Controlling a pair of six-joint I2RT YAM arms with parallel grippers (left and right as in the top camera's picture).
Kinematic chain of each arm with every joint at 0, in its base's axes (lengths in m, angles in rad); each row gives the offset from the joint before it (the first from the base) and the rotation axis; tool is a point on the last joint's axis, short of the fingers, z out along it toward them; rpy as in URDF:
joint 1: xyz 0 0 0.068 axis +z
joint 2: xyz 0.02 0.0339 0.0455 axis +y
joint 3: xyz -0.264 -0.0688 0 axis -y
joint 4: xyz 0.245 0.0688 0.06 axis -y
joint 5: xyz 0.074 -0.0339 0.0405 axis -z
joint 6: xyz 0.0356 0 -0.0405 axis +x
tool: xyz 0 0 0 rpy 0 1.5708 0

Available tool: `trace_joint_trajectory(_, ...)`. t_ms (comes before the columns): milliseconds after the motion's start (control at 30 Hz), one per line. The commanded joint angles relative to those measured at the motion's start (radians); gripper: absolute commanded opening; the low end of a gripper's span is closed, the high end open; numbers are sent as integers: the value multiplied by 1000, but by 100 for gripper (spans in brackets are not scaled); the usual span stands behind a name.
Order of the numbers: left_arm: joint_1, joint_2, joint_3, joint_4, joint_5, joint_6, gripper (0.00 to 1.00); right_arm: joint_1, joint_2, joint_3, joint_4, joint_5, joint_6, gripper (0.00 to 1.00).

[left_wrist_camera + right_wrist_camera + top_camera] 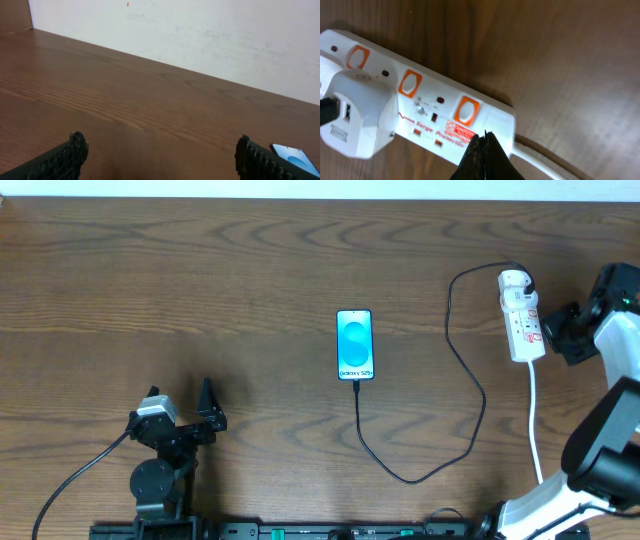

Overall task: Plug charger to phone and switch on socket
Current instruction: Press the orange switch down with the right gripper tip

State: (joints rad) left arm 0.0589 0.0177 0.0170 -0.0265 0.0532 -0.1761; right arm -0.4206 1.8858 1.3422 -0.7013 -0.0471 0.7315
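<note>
Half done, judging by the layout. Slim black-edged smartphone with bright cyan screen flat mid-table, thin black charger cable entering its near short edge (full seating not confirmable from overhead), then looping right and up to a white plastic plug adapter at the far end of the narrow white plastic power strip on the right side. Remaining: the switch. Right gripper pinched fully shut, empty, tip over the strip's edge by the red lettering, just beside the third orange rocker switch; contact not resolvable. On/off state of the rockers not readable either. Left gripper spread wide, holding nothing, near-left of the table, well apart from everything. Likely next: a press on a rocker with the closed tip.
</note>
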Motion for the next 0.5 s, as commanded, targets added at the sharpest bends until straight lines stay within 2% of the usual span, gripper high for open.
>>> trace_joint_trajectory(0,3,0,-12,-40,-2,-2,96,-4,51,102,1,-61,16,1)
trace_joint_trajectory(267,3,0,-12,-41,-2,-2,96,-2,159,262,-48,-69,16,1)
trace_joint_trajectory(467,3,0,-12,-41,-2,-2,96,6,214,295,-57,-86,24,1)
